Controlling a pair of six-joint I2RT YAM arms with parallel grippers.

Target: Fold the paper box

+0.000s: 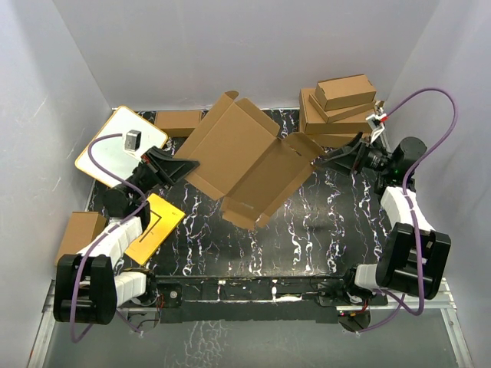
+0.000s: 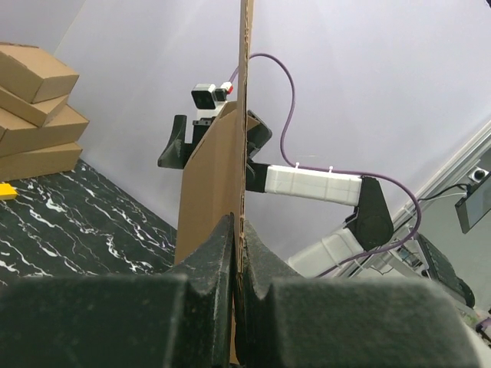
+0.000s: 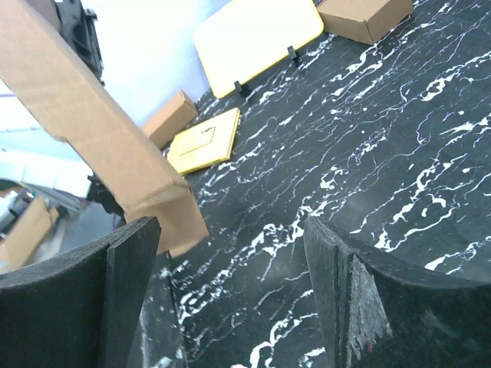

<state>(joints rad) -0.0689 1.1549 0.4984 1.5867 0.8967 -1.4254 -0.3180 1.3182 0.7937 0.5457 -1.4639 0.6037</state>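
The paper box [image 1: 245,157], a brown die-cut cardboard sheet with its flaps partly raised, hangs tilted over the middle of the black marble table [image 1: 307,230]. My left gripper [image 1: 188,165] is shut on the sheet's left edge. In the left wrist view the cardboard [image 2: 244,115] stands edge-on, pinched between the fingertips [image 2: 224,230]. My right gripper [image 1: 326,157] is open at the sheet's right end. In the right wrist view its fingers [image 3: 130,257] stand wide apart with only table between them. The cardboard [image 3: 84,123] and a small flap [image 3: 173,222] lie just beyond the left finger.
A stack of folded brown boxes [image 1: 341,107] stands at the back right. A white board with an orange rim [image 1: 115,146] is at the back left. A yellow card [image 1: 157,226] and two more brown boxes [image 1: 178,121] [image 1: 77,234] lie on the left.
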